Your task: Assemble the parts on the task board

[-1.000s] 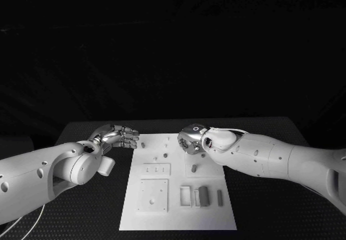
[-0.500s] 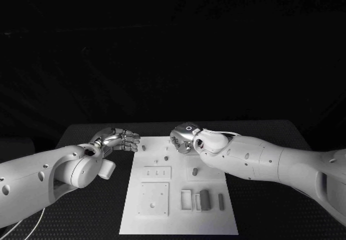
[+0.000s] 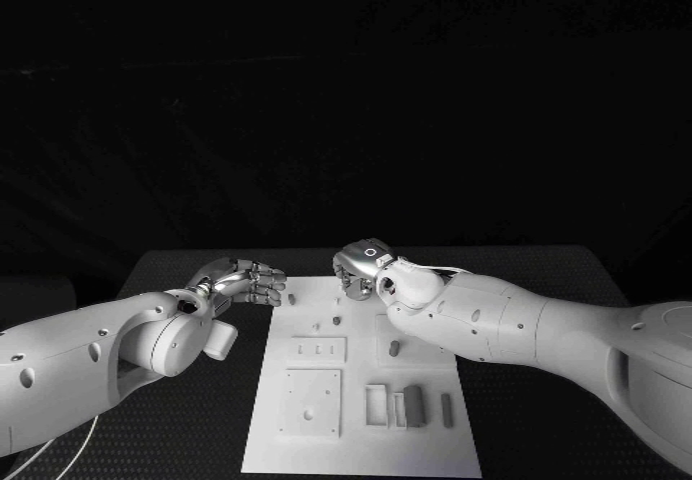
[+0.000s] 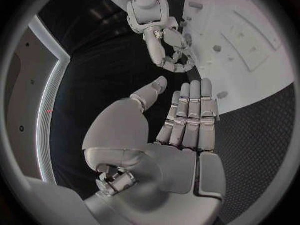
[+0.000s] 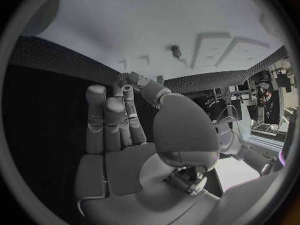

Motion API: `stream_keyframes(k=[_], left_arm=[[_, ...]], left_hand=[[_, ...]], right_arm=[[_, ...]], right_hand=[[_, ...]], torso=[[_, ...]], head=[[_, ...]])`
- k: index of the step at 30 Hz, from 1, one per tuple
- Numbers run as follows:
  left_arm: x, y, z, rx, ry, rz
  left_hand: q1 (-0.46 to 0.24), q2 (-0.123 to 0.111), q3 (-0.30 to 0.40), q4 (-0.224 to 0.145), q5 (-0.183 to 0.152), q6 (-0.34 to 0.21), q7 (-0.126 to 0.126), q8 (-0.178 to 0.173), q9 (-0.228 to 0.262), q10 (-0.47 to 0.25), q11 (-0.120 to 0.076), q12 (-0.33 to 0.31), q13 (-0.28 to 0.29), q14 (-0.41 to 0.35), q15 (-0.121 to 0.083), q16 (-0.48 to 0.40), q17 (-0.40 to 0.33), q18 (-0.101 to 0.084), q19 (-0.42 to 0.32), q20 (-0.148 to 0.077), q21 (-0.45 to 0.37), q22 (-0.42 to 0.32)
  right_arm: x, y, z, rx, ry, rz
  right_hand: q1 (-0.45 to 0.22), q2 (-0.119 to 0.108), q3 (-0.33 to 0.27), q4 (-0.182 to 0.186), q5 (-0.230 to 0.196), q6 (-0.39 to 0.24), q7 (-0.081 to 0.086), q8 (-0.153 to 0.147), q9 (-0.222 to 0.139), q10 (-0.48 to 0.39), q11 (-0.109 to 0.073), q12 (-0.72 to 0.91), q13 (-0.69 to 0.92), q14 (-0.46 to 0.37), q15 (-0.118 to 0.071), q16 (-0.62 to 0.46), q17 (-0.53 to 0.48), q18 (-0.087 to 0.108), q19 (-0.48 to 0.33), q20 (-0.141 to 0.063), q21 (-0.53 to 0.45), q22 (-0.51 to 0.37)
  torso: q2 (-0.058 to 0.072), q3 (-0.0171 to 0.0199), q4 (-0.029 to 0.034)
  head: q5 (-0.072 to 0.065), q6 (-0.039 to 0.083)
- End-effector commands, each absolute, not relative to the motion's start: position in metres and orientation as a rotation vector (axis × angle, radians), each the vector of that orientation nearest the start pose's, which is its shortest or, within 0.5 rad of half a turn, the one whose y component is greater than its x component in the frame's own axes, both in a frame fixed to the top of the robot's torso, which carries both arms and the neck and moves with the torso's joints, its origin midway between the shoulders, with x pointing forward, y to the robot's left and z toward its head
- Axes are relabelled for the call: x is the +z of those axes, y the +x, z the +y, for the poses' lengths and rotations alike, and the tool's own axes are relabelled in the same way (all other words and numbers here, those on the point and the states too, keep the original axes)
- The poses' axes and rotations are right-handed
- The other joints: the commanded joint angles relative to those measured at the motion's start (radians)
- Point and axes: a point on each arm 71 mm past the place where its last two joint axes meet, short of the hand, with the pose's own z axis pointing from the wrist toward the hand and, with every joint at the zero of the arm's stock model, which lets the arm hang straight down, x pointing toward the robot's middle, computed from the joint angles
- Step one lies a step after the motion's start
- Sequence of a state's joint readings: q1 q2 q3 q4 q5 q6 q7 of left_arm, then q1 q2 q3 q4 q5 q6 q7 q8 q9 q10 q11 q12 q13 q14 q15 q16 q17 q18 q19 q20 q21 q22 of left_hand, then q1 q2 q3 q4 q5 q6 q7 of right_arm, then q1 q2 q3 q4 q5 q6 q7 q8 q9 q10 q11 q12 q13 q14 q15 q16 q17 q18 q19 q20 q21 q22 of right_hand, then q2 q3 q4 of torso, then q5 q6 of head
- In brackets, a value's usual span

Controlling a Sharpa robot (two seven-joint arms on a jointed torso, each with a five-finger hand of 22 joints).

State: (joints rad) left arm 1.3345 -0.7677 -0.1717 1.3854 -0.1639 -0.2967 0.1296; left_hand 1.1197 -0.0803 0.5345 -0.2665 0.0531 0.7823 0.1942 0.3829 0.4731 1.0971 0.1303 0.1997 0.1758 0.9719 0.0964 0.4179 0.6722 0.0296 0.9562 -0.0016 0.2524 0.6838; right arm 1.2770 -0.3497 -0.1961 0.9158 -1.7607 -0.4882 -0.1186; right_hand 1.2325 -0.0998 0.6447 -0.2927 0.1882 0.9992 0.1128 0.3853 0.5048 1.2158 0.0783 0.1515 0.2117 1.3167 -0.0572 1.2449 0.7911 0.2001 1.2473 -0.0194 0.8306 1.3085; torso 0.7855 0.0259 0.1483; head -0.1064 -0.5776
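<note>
The white task board lies lengthwise in the middle of the black table. Small pegs stand in its far half, and a darker block sits among slots near its front. My right hand hovers over the board's far end; its thumb and one curled finger meet at their tips, the other fingers curled too. Whether a part sits in that pinch is hidden. My left hand floats just off the board's far left corner, fingers side by side, thumb apart, holding nothing.
A raised square plate and a smaller plate with slits occupy the board's left half. One peg stands on the board beyond my right fingertips. Bare table lies right of the board.
My right hand has moved toward the board's far end and a little leftward. The left hand has stayed near the board's far left corner. The camera has shifted slightly.
</note>
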Motion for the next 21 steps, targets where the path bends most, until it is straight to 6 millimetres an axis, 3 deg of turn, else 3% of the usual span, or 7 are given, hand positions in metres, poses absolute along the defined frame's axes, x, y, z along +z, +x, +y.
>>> stream_keyframes(k=[1,5,12,21], left_arm=[[-0.179,0.522,0.211,-1.263,-0.973,1.693],[-0.176,0.523,0.211,-1.268,-0.966,1.689],[-0.17,0.525,0.211,-1.27,-0.958,1.679],[-0.167,0.526,0.21,-1.272,-0.951,1.677]], left_hand=[[-0.01,0.0,-0.002,0.003,-0.002,0.004,0.0,-0.005,-0.001,0.003,0.003,-0.005,0.001,0.002,0.002,-0.006,0.001,0.017,-0.005,0.0,-0.005,0.002],[-0.01,0.0,-0.002,0.003,-0.002,0.004,0.0,-0.005,-0.002,0.003,0.003,-0.005,0.001,0.002,0.002,-0.006,0.001,0.017,-0.005,0.0,-0.005,0.002],[-0.012,-0.001,-0.003,0.004,-0.002,0.003,0.0,-0.005,-0.002,0.003,0.003,-0.007,0.002,0.003,0.002,-0.008,0.003,0.017,-0.005,0.0,-0.005,0.003],[-0.012,-0.001,-0.003,0.004,-0.002,0.004,0.0,-0.005,-0.003,0.003,0.003,-0.007,0.002,0.003,0.002,-0.008,0.004,0.017,-0.005,0.0,-0.006,0.003]], right_arm=[[-0.195,0.573,-0.108,0.338,-0.471,1.342],[-0.194,0.573,-0.101,0.341,-0.497,1.314],[-0.197,0.572,-0.095,0.347,-0.511,1.312],[-0.199,0.574,-0.096,0.338,-0.513,1.324]], right_hand=[[0.002,0.008,0.008,0.0,0.003,0.008,0.0,0.001,0.002,0.1,-0.035,0.006,0.047,-0.004,-0.01,0.005,-0.001,0.062,0.003,-0.002,0.003,0.023],[0.003,0.006,0.009,0.0,0.003,0.009,0.0,0.001,0.002,0.1,-0.035,0.006,0.048,-0.004,-0.01,0.005,-0.001,0.062,0.003,-0.003,0.004,0.023],[0.006,0.003,0.01,0.0,0.003,0.01,-0.001,0.0,0.003,0.1,-0.035,0.005,0.05,-0.004,-0.011,0.007,-0.002,0.062,0.003,-0.003,0.006,0.023],[0.006,0.003,0.011,0.0,0.002,0.01,-0.001,0.0,0.004,0.101,-0.035,0.005,0.052,-0.004,-0.011,0.008,-0.003,0.062,0.003,-0.003,0.007,0.023]], torso=[[0.001,0.0016,-0.0016],[0.003,0.0003,-0.002],[0.004,0.0021,0.0005],[0.005,-0.0001,-0.0022]], head=[[0.008,0.002],[0.005,0.008],[0.009,0.006],[0.02,-0.009]])
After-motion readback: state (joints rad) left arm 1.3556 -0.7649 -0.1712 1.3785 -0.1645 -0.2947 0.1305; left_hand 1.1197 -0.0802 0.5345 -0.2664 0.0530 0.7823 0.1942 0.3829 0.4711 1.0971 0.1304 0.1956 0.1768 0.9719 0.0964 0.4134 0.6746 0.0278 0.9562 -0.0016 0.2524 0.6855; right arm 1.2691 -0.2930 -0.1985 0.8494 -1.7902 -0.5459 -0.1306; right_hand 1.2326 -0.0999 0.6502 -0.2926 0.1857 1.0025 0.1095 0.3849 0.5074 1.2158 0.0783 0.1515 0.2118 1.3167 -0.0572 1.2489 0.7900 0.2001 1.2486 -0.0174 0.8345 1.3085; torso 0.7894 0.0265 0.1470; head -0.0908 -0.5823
